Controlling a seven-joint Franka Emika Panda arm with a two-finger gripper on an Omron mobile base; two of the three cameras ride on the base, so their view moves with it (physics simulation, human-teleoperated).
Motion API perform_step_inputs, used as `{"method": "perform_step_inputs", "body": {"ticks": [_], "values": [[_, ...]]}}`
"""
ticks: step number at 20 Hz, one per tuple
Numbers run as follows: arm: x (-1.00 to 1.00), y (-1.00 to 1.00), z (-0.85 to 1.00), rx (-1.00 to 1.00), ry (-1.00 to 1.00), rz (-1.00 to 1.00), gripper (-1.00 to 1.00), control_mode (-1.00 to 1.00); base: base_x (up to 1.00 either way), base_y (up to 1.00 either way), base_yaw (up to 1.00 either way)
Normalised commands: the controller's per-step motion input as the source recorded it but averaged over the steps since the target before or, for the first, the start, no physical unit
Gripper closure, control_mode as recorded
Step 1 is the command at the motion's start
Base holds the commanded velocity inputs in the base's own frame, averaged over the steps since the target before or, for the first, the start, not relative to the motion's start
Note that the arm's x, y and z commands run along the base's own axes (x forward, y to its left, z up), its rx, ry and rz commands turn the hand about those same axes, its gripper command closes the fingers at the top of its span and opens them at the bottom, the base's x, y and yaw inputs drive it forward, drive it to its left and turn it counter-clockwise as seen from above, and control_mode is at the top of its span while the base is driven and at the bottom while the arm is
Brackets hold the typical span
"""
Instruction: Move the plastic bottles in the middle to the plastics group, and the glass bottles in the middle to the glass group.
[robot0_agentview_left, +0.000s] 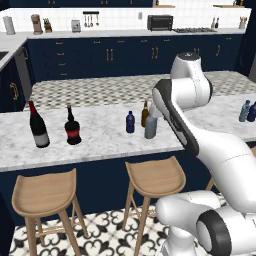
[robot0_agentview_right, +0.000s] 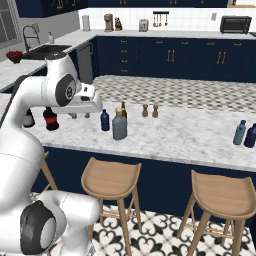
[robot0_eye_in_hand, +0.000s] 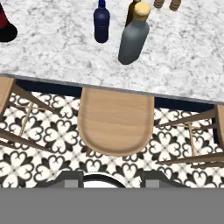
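Marble surface (robot0_agentview_left: 100, 142) of a kitchen island, viewed from its stool side. Navy-blue plastic bottle (robot0_eye_in_hand: 101, 24), grey translucent bottle (robot0_eye_in_hand: 131, 39) with tan cap, and amber-brown bottle (robot0_eye_in_hand: 132, 11) stand close together mid-surface, ahead of the claw (robot0_eye_in_hand: 111, 180). The claw is released, tips wide apart and holding nothing, above a wooden stool (robot0_eye_in_hand: 116, 124). Far to its left stands the glass group: tall wine bottle (robot0_agentview_left: 38, 125) and squat red-labelled bottle (robot0_agentview_left: 73, 129). Far to its right stands the plastics group: pale blue bottle (robot0_agentview_left: 244, 111) and dark blue bottle (robot0_agentview_left: 252, 112).
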Motion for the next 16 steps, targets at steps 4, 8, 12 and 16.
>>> {"method": "perform_step_inputs", "body": {"ticks": [4, 8, 12, 16], "values": [[-0.01, -0.18, -0.13, 0.00, 0.00, 0.00, -1.00, -1.00, 0.00, 0.00, 0.00], [0.33, -0.52, -0.03, 0.07, 0.00, 0.02, -1.00, -1.00, 0.00, 0.00, 0.00], [0.63, -0.41, 0.00, 0.12, 0.00, 0.13, -1.00, -1.00, 0.00, 0.00, 0.00], [0.79, -0.12, -0.01, 0.16, 0.02, 0.15, -1.00, -1.00, 0.00, 0.00, 0.00]]}}
